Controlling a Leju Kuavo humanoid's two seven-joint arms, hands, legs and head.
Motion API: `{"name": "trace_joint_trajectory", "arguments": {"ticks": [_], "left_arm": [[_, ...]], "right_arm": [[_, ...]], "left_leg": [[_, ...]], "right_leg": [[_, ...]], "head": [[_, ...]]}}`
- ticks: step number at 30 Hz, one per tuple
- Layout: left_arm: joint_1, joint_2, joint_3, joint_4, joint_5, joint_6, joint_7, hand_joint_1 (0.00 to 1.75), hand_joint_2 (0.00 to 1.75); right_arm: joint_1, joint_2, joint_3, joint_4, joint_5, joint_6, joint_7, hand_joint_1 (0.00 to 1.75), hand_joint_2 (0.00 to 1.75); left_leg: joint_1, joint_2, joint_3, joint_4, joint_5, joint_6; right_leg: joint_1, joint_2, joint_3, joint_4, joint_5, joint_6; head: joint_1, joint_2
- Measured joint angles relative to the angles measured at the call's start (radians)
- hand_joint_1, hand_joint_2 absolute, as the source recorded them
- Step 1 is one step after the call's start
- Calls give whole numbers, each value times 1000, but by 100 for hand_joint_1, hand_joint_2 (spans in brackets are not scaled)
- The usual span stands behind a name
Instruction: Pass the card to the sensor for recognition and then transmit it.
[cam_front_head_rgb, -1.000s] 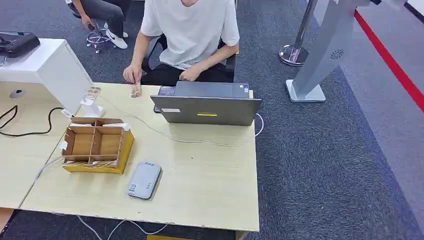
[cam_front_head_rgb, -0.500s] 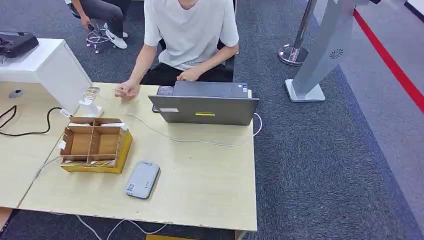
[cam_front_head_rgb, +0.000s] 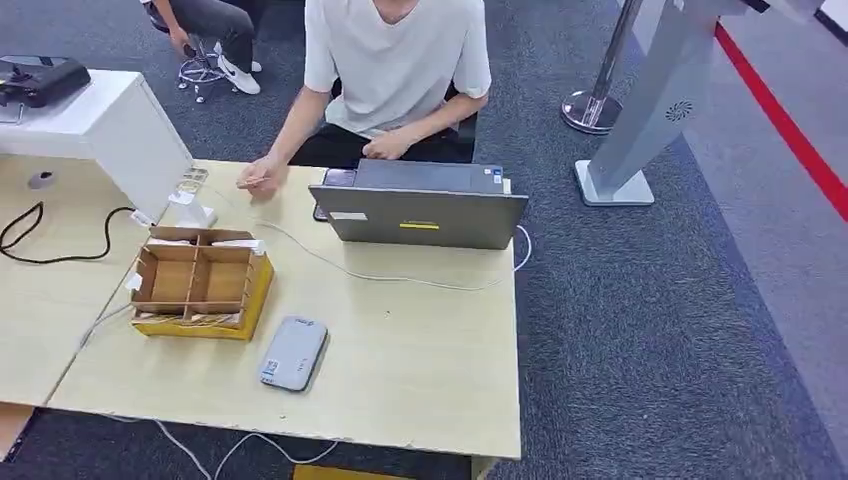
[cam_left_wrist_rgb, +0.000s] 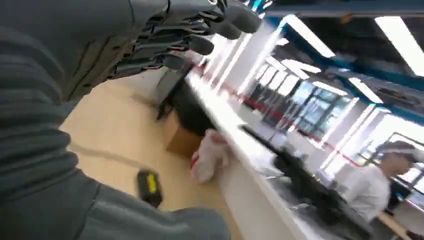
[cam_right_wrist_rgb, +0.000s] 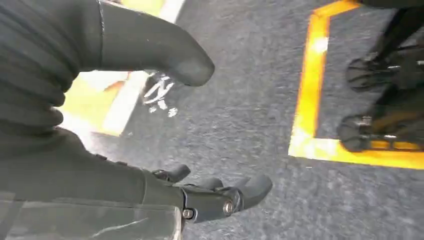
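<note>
Nothing done yet: left hand (cam_left_wrist_rgb: 165, 45) and right hand (cam_right_wrist_rgb: 200, 125) both empty, fingers apart (right hangs over floor); sensor (cam_front_head_rgb: 292, 354) waits near the worktop's (cam_front_head_rgb: 420, 370) front edge.

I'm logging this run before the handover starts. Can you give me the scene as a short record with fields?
card: held in the person's hand at the far edge of the table
sensor: grey reader lying flat near the front edge
box: divided cardboard box beside the reader
laptop: open, facing the person
left hand: holds nothing, fingers apart
right hand: hanging over the carpet, holds nothing
</note>
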Motion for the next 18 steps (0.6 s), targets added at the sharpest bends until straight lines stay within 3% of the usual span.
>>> {"name": "trace_joint_trajectory", "arguments": {"ticks": [2, 5, 10, 18], "left_arm": [[-26, -1, -140, -44, -207, 101, 37, 0, 175], [-32, 24, -293, -85, -465, 184, 98, 0, 175], [-43, 57, -458, -97, -707, 190, 209, 0, 175], [-82, 70, -596, -77, -771, 182, 252, 0, 175]], "right_arm": [[-1, 0, 8, 0, 11, 1, -1, 0, 175], [4, 0, 18, 0, 23, 3, -1, 0, 175], [7, 0, 21, 0, 28, 5, 1, 0, 175], [6, 0, 23, 0, 40, 3, 6, 0, 175]], "left_leg": [[0, 7, -1, 0, 0, 0], [-2, 15, -1, 0, 0, 0], [-2, 18, -2, 0, 0, 0], [-1, 18, -3, 0, 0, 0]], "right_leg": [[0, 7, -1, 0, 3, 0], [-1, 16, -3, 0, 5, 1], [-1, 19, -6, 0, 5, 1], [-1, 19, -7, 1, 5, 1]], "head": [[1, 0], [0, 0], [0, 0], [0, 0]]}}
